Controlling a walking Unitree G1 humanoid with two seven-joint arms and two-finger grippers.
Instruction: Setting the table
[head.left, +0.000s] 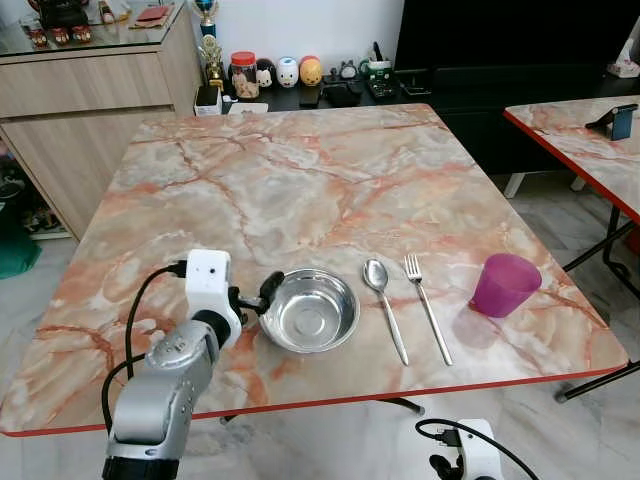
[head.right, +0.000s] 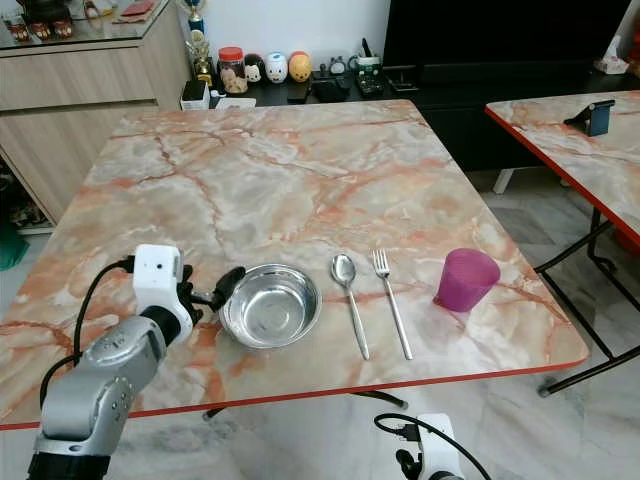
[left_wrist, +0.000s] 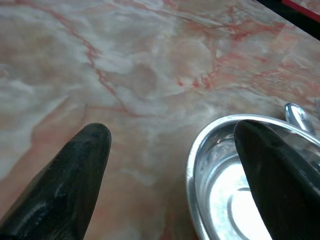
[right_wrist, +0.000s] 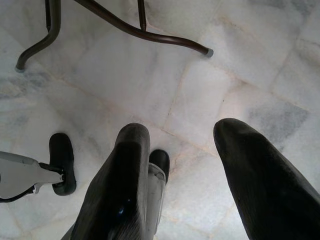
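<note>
Here's the marble-patterned table, orange veins running across it and a red trim along the near edge. Everything that counts sits in a row close to that near edge. Biggest piece first: the steel bowl, upright and empty, sitting left of centre along the near edge. The left gripper is right at it, and look at those fingers: spread apart, one black finger above the bowl's left rim, the other outside above the bare tabletop. The rim stands below the two, nothing squeezed. Whether either finger actually touches the metal, I can't tell.

Next along, towards the right edge, the purple cup, upright and open end up, near the front right corner. Between cup and bowl lie the fork, tines pointing to the far edge, and just beside it the spoon, lying right beside the bowl without touching it.

Down below the tabletop, the right gripper hangs idle over the pale marble floor, fingers parted, gripping nothing.
</note>
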